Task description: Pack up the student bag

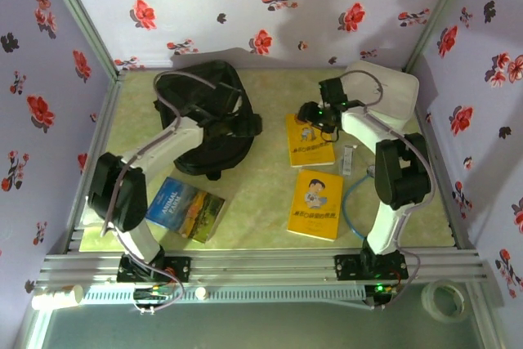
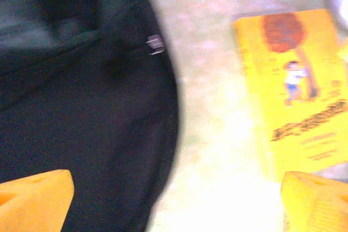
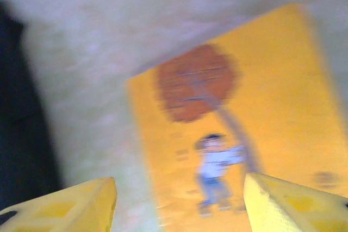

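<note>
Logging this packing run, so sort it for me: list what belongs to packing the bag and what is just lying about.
For the job: student bag; far yellow book; near yellow book; Animal Farm book; probably the white zip case.
Lying about: tape roll, beyond the front rail.

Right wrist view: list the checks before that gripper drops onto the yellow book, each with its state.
1. Right gripper open: ok, fingers spread.
2. Fingers straddle an edge of the far yellow book: ok, one finger over the table, the other over the cover.
3. Book lying free: ok, flat and apart from the near yellow book.
4. Student bag open to receive it: cannot tell.
5. Left gripper empty: ok, open over the bag's edge.
6. Wrist picture sharp: not ok, blurred.
</note>
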{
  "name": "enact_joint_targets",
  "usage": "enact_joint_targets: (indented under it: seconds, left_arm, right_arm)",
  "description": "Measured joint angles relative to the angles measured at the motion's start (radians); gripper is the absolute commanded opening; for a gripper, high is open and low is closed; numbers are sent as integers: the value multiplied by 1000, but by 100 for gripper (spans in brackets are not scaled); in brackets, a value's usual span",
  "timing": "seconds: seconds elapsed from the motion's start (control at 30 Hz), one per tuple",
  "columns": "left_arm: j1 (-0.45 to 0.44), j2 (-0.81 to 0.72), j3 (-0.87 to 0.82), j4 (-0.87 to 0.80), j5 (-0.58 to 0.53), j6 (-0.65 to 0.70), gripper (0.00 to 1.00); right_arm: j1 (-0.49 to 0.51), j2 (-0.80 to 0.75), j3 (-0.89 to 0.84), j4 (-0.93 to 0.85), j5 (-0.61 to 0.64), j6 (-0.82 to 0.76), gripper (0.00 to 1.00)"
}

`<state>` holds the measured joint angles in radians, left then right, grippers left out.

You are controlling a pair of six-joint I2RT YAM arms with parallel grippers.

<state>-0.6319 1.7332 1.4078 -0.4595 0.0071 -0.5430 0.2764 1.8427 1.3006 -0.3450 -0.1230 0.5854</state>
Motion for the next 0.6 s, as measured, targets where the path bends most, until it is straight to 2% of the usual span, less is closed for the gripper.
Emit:
enact_joint_targets:
  seconds: [0.13, 0.27, 0.5, 0.6]
  left_arm:
    - [-70, 109, 93, 45, 44, -42, 100]
    - [-117, 219, 153, 51, 82, -85, 98]
    - [-145, 367, 250, 39, 118, -160, 93]
    - [-147, 427, 311, 21, 122, -193, 87]
  right_arm:
    - [-25, 6, -35, -99, 118, -24, 59]
    - [-23, 20, -25, -163, 200, -53, 58]
    - [-23, 71, -16, -184, 197, -98, 47]
    - [-23, 81, -12, -180, 171, -114, 39]
